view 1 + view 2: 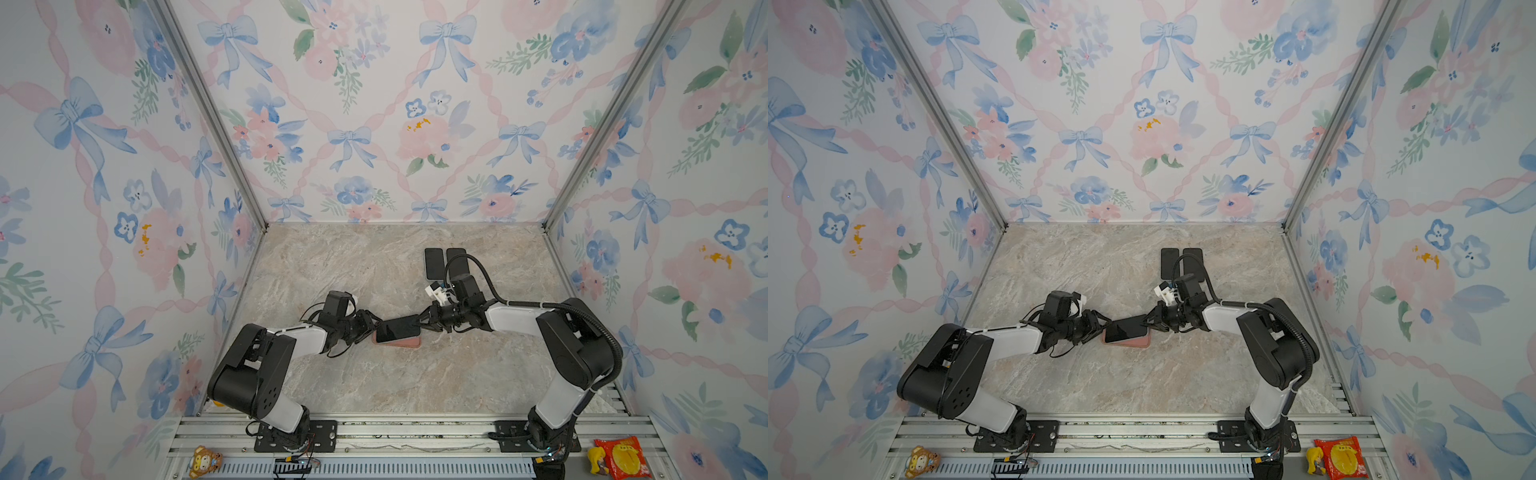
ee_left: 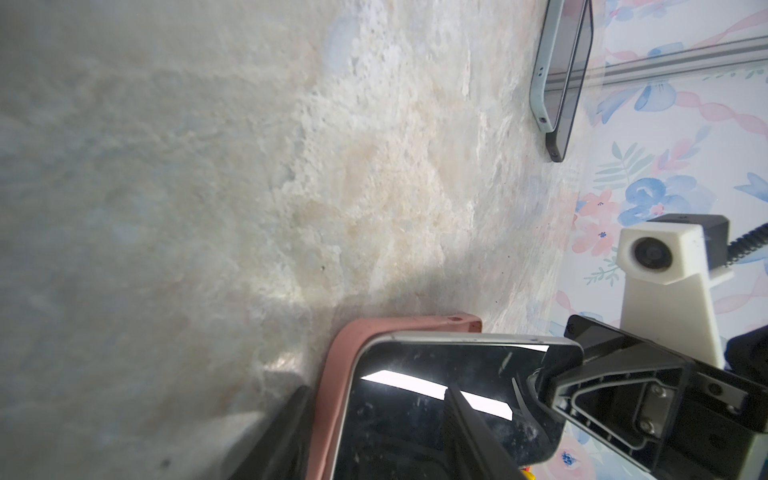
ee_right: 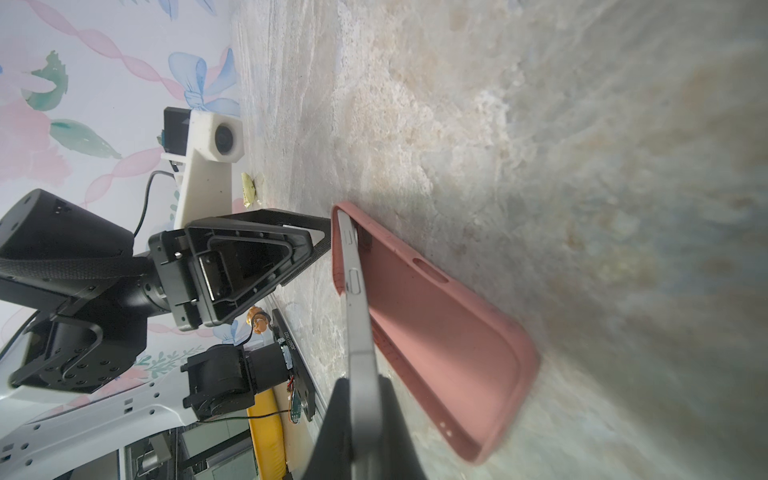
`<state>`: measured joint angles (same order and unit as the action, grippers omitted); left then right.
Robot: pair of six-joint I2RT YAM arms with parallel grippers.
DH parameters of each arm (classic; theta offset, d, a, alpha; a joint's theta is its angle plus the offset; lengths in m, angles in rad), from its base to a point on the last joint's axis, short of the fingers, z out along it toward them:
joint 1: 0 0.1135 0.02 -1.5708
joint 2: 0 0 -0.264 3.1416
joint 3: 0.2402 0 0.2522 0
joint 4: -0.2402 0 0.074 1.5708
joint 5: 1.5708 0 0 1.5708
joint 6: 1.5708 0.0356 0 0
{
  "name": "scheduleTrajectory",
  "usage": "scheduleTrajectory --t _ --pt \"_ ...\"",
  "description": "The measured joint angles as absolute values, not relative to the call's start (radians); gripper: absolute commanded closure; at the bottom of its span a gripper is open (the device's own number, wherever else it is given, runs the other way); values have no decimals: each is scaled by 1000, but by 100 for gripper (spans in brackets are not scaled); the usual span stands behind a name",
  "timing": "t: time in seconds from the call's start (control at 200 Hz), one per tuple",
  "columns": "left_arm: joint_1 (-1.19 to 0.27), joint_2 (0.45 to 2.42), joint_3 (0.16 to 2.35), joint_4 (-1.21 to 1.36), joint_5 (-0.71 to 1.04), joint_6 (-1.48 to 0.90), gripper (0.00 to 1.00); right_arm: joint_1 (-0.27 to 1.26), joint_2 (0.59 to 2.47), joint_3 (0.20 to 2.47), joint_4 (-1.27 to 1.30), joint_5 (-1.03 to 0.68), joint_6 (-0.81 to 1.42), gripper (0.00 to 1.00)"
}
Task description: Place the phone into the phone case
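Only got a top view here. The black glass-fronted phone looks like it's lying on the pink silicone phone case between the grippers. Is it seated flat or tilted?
Observer: Tilted. In the right wrist view the black phone has its end by the left gripper tucked inside the pink silicone case. The other end is raised clear of it, clamped in the right gripper.
Operator: Is the case the right way up?
Observer: Yes. That same view shows its hollow side facing up, with a slot cutout in one long side wall.
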<state>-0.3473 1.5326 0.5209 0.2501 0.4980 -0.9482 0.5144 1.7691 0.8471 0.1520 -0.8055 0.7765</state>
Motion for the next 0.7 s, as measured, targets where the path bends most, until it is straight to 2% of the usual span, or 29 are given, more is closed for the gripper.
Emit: scheduleTrajectory --t 0.395,0.7 --pt "-385 1469 469 257 424 -967 52 540 1800 871 165 -802 793 100" --pt "-412 1425 435 261 358 -991 53 556 1827 892 140 -776 782 86"
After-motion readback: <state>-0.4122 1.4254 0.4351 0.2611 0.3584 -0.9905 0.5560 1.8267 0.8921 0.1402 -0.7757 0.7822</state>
